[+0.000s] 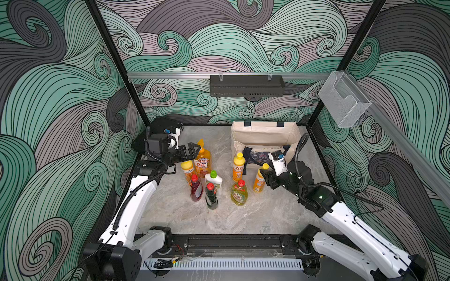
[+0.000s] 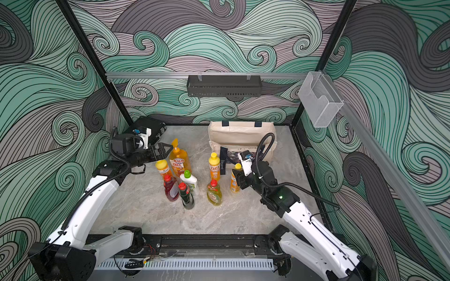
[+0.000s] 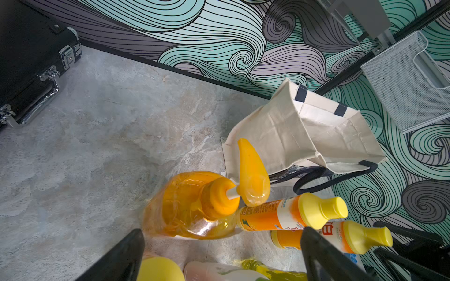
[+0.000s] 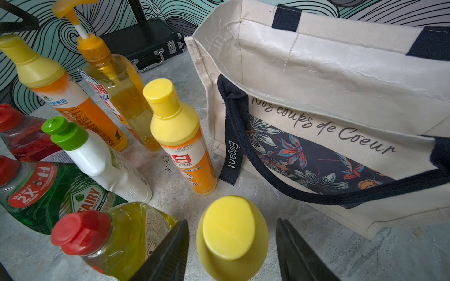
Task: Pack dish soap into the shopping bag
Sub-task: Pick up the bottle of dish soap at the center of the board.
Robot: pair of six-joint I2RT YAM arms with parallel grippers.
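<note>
Black fingers (image 4: 168,248) of the right claw (image 4: 232,221) stand on both sides of an orange bottle (image 4: 229,262) with a yellow cap. The jaws are about half apart, and a narrow gap shows beside the bottle on one side, so I judge it is enclosed but not yet pinched.

This bottle stands upright on the desk (image 1: 243,219), with its long axis vertical and its cap pointing up. It is just in front of the shopping bag (image 4: 328,60) and beside a yellow bottle (image 4: 131,233) with a red cap. I expect it is rather heavy for its size (it looks full). The smooth plastic and glossy label can slip, and the wall probably gives a little under pressure. A good hold is on the body just under the shoulder, above the middle, so that it hangs without tipping.

The bag stands at the back of the desk with its mouth open upward. It is soft canvas and taller than the bottles, so the bottle must pass over the rim.

The left claw (image 1: 192,151) hangs wide open and empty over a second orange bottle (image 1: 187,170), near the pump bottle (image 1: 203,160).
</note>
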